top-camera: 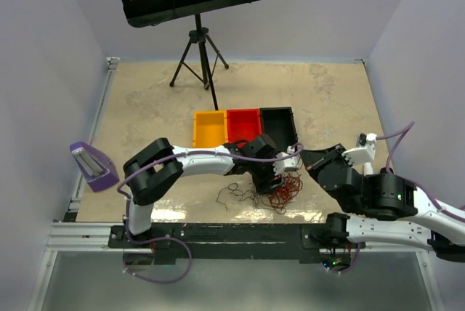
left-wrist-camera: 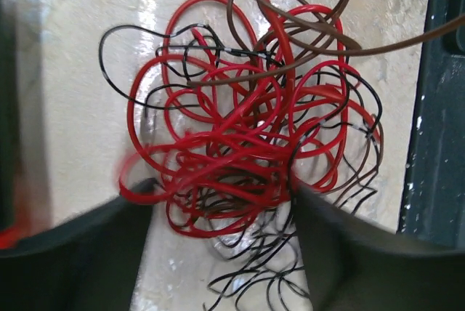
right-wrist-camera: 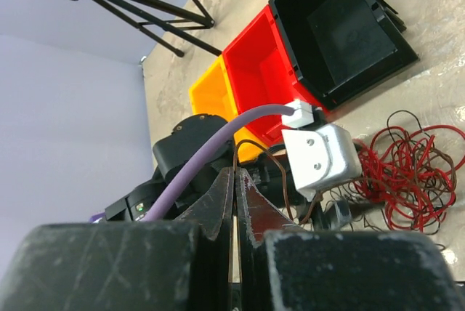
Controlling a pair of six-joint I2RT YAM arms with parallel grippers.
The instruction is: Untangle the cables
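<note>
The cables (left-wrist-camera: 240, 136) lie in one tangled ball of red, black and brown loops, on the table near its front edge (top-camera: 282, 191). Loose black strands (top-camera: 234, 195) trail off to its left. My left gripper (left-wrist-camera: 224, 195) hangs at a slant over the ball, open, with one finger on each side of the lower red and black loops. My right gripper (right-wrist-camera: 235, 173) is shut on a single brown cable (right-wrist-camera: 287, 158), which arcs from its tips down toward the ball (right-wrist-camera: 407, 166). In the top view the right gripper (top-camera: 306, 161) sits just right of the left gripper (top-camera: 275, 180).
Yellow (top-camera: 209, 128), red (top-camera: 243, 125) and black (top-camera: 279, 125) bins stand in a row just behind the tangle. A music stand on a tripod (top-camera: 197, 57) is at the back. A purple object (top-camera: 93, 166) sits at the table's left edge. The dark front rail (left-wrist-camera: 439, 144) runs close beside the ball.
</note>
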